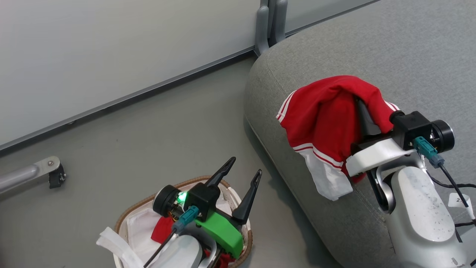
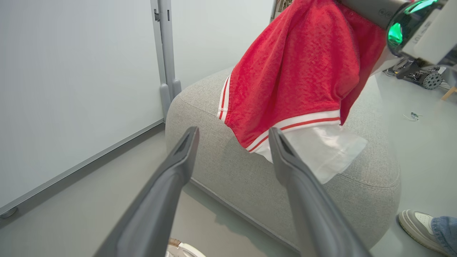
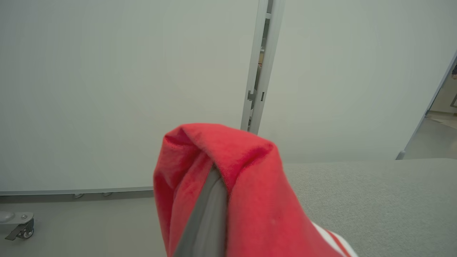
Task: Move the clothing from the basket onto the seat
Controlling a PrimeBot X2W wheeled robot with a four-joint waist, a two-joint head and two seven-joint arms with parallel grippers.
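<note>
- Grey floor (image 1: 148, 141) and pale wall panels (image 1: 93, 56) behind; work set low, at the near corner of the seat (image 1: 372, 44).
- Hangs a red garment (image 1: 323, 119) with white-striped hem off the right gripper (image 3: 207, 214) — clamped tight inside a fold, cloth draped over both fingers.
- Dangles over the seat's rounded edge, white panel trailing down the side; not yet laid flat.
- Best carried further in over the cushion, lowered until the cloth rests, then let go — otherwise likely to slide off onto the floor.
- Leaves more red clothing (image 1: 162, 229) in the basket (image 1: 128, 213), down on the floor beside the seat, on the white liner (image 1: 139, 223).
- Poised above it: left gripper (image 1: 245, 166), spread wide, nothing held.
- On the floor by the seat, a person's shoe (image 2: 416, 223).
</note>
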